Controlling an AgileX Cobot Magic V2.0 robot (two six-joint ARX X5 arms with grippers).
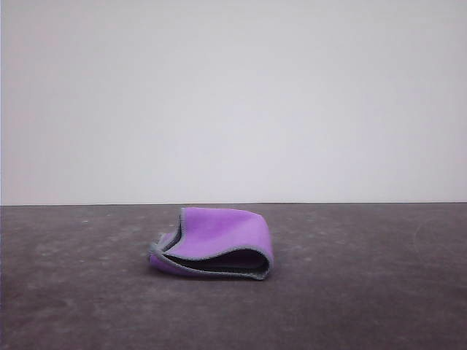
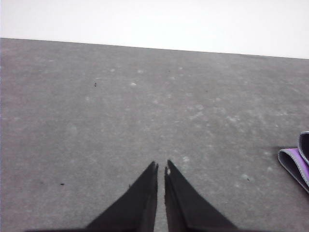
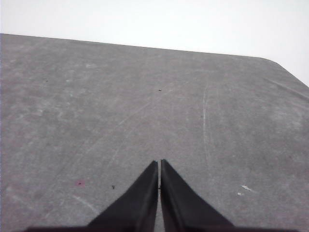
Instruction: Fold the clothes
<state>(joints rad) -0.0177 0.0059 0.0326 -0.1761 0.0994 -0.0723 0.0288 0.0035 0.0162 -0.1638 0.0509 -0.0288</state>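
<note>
The left gripper (image 2: 161, 166), two black tapered fingers, has its tips drawn nearly together with only a thin slit between them, holding nothing. It sits over the bare, dark grey, scuffed tabletop (image 2: 120, 111). Off to one side in the left wrist view, well apart from the fingertips, a corner of the small square cloth (image 2: 295, 164) peeks in, showing purple fabric and its light-grey stitched edge.

The right gripper (image 3: 159, 163), also black and tapered, has its tips pressed together, empty, over bare table.

In the front view the cloth lies near the middle of the table, doubled over loosely: bright purple outside, dark grey inside, with the border curving round an open, puffed mouth that faces the camera. The fold is not flattened.

The cloth appears to have one fold in it, and both arms are clear of it. A further fold would call for a gripper to open, reach the cloth's edge, pinch it and carry it across.
</note>
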